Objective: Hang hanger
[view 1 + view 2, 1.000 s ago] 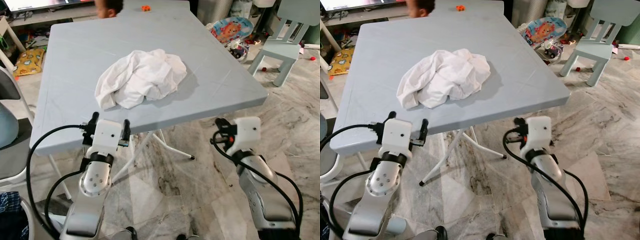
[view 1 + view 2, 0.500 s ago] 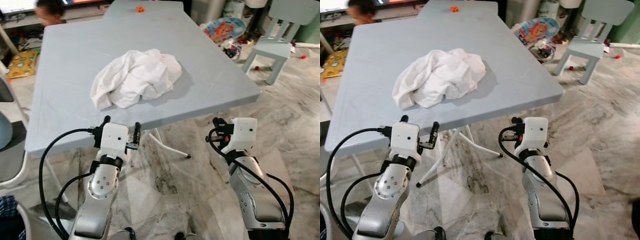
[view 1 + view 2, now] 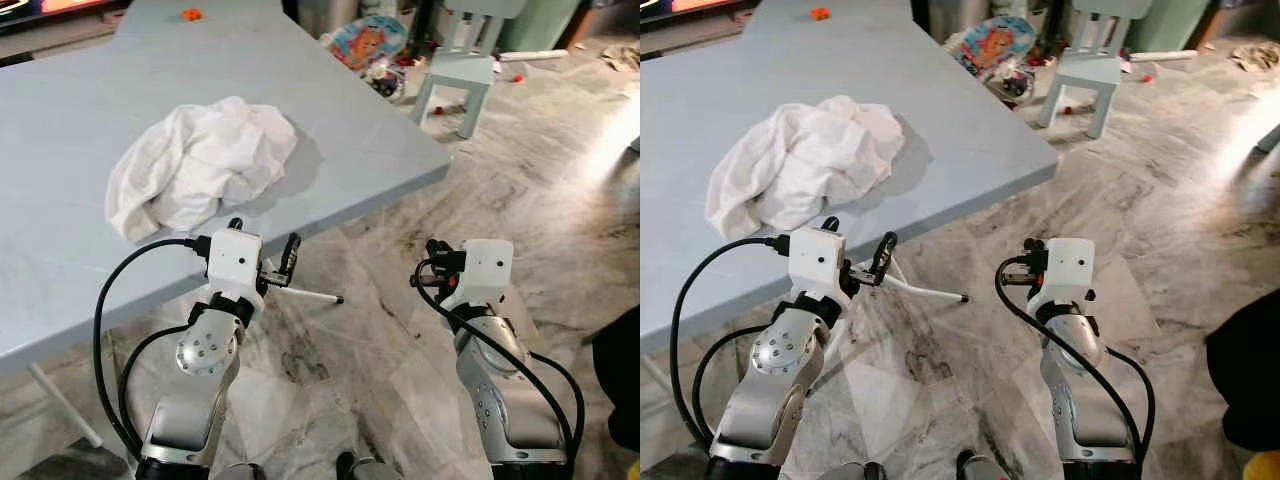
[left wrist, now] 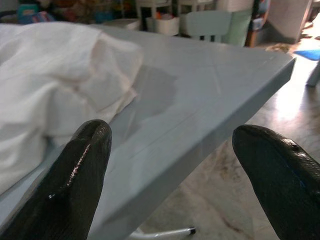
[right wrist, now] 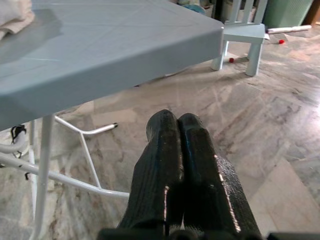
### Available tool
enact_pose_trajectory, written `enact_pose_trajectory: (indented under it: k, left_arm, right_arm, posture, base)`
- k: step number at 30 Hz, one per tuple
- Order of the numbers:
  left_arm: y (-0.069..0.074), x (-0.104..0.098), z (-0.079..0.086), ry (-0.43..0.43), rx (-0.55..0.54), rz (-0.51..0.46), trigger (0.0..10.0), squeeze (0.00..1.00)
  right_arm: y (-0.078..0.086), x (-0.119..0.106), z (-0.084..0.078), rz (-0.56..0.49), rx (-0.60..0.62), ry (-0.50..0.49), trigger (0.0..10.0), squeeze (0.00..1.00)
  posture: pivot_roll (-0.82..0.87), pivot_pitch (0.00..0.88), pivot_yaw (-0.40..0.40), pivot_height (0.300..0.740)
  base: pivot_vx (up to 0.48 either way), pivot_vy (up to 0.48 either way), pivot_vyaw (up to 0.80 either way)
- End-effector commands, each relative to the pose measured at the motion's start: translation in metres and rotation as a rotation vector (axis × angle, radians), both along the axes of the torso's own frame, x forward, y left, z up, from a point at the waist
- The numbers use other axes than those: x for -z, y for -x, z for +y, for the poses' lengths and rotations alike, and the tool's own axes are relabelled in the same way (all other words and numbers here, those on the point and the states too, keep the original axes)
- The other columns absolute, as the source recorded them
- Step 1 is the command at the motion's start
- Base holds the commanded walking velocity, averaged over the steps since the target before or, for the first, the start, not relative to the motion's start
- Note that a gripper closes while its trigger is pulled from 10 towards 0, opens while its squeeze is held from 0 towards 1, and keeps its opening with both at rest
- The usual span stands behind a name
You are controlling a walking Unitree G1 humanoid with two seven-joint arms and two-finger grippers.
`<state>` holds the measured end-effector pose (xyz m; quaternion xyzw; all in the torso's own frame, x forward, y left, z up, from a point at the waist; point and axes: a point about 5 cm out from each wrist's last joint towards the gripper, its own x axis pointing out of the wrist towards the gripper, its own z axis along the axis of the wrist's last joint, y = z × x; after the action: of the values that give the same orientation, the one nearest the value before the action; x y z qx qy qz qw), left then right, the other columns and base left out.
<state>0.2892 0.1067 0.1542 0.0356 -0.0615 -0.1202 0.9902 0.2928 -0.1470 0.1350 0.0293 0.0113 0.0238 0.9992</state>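
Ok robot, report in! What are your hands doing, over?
Left gripper open at the grey table edge, near the white cloth. Right gripper shut, high over the marble floor. No hanger spotted. Small chair far off.

One grey table (image 3: 380, 160); one crumpled white cloth (image 3: 195, 160); one pale child's chair (image 3: 462, 70); two grippers, left (image 3: 262, 250) and right (image 5: 180, 165); one small orange item (image 3: 190, 14), possibly a toy.
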Motion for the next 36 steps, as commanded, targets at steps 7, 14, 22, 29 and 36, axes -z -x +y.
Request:
enact_pose_trajectory:
  k: [7,14,22,29,36]
  left_arm:
    - [0.0031,0.0061,-0.0066,0.016,0.049,0.036,10.0,0.0]
    - [-0.0009,-0.0004,-0.0048,0.059,0.035,0.032,10.0,0.0]
    - [-0.002,0.0006,-0.0067,0.077,0.062,0.043,10.0,0.0]
    - [-0.0047,0.0033,-0.0072,0.14,0.053,0.101,10.0,0.0]
    - [-0.0052,0.0036,-0.0091,0.151,0.07,0.105,10.0,0.0]
  right_arm:
    - [0.0002,-0.0022,-0.001,0.0,-0.003,0.012,10.0,0.0]
    - [0.0009,0.0023,-0.0059,0.014,-0.01,0.051,10.0,0.0]
    - [-0.0013,0.0028,-0.0071,0.022,0.0,0.048,10.0,0.0]
    - [-0.0019,0.0052,-0.0073,0.036,0.01,0.028,10.0,0.0]
    - [-0.0031,0.0043,-0.0084,0.033,0.015,0.029,10.0,0.0]
  posture:
    - [-0.06,0.203,-0.029,0.74]
    - [-0.05,0.208,-0.033,0.74]
    - [-0.05,0.198,-0.03,0.74]
    - [-0.05,0.194,-0.03,0.74]
    - [-0.05,0.192,-0.029,0.74]
  base:
    - [0.0,0.0,-0.77]
    - [0.0,-0.092,-0.77]
    - [0.0,0.0,-0.77]
    - [0.0,0.0,-0.76]
    - [0.0,0.312,-0.77]
